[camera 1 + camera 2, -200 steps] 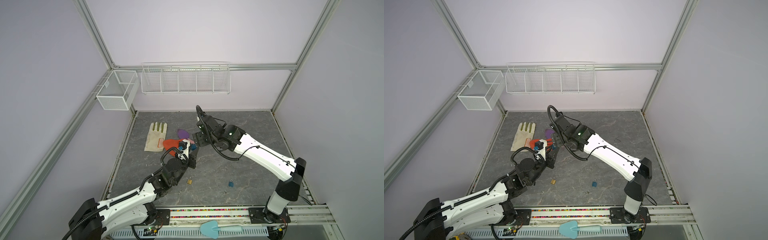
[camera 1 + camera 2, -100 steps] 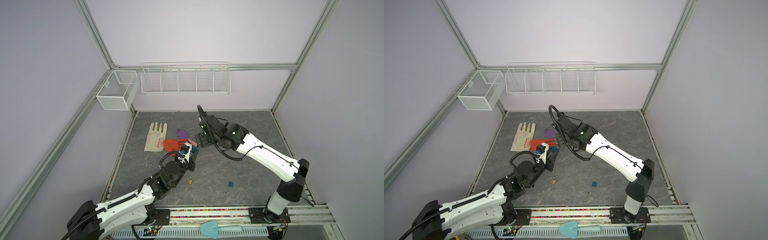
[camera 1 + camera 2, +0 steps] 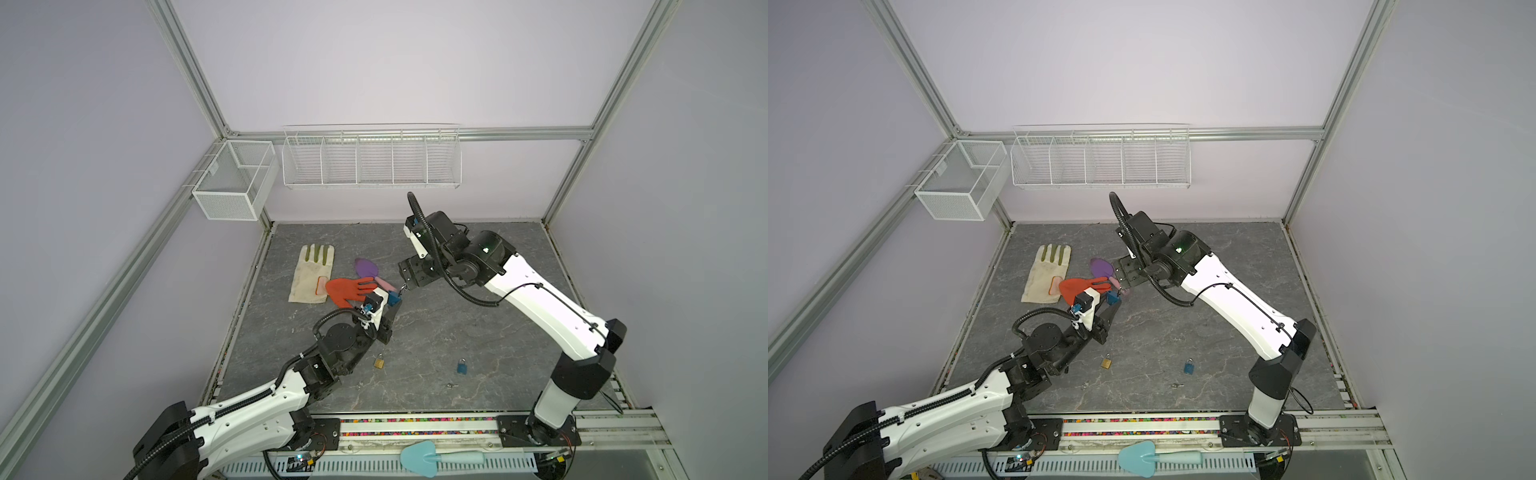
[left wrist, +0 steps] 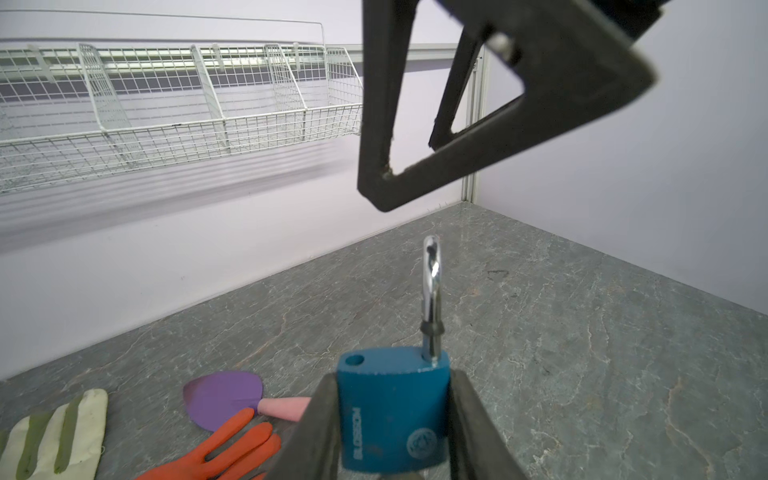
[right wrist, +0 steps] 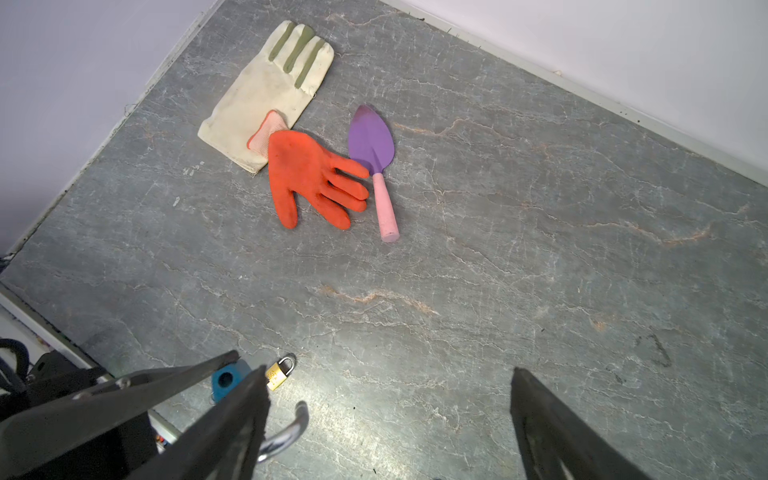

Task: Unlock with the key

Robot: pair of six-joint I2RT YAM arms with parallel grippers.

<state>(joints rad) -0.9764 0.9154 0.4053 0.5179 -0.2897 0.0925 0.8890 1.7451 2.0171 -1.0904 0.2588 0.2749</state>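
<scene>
Over the grey marbled worktop (image 5: pixel 498 270), left fingers (image 4: pixel 473 428) clench the blue metal padlock (image 4: pixel 392 415), presenting its shackle (image 4: pixel 431 286) to released right fingers (image 5: pixel 544 432).

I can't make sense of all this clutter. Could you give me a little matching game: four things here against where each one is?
Things:
1 open blue padlock
2 brass padlock
3 orange glove
4 pale blue trowel

Places:
A cuff resting on the cream glove
B by the base rail, off the tabletop
C clamped in the left gripper
D loose on the tabletop

Pairs: 1-C, 2-D, 3-A, 4-B.
</scene>
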